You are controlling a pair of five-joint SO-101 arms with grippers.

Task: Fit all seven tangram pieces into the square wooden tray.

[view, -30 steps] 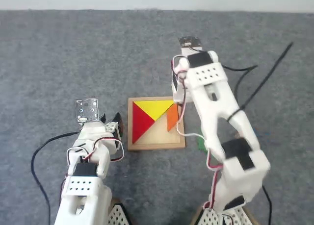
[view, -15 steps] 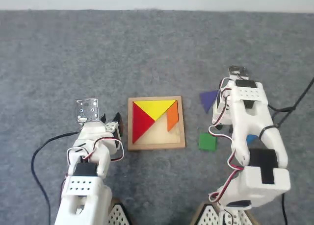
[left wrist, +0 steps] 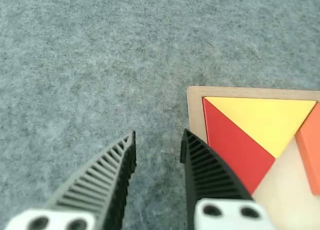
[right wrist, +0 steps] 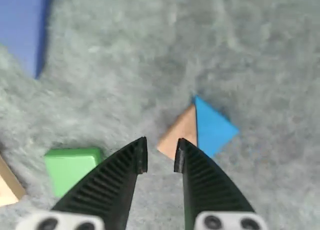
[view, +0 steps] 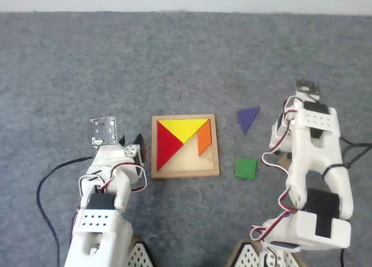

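The square wooden tray (view: 185, 170) lies mid-table and holds a yellow triangle (view: 183, 129), a red triangle (view: 166, 147) and an orange piece (view: 204, 141). To its right, a purple triangle (view: 248, 117) and a green square (view: 246, 168) rest on the carpet. My right gripper (right wrist: 160, 155) hovers slightly open and empty, just short of a blue triangle (right wrist: 214, 130) lying on the carpet, with the green square (right wrist: 70, 167) off to one side. My left gripper (left wrist: 157, 140) is open and empty, low beside the tray's left edge (left wrist: 194, 109).
Grey carpet covers the table. The right arm (view: 311, 145) stands to the right of the loose pieces. The purple triangle (right wrist: 22, 24) lies farther out from the right gripper. Bare carpet stretches behind and to the left of the tray.
The right arm has swung from the tray's right edge out to the right, uncovering the purple triangle and green square. The left arm has not moved.
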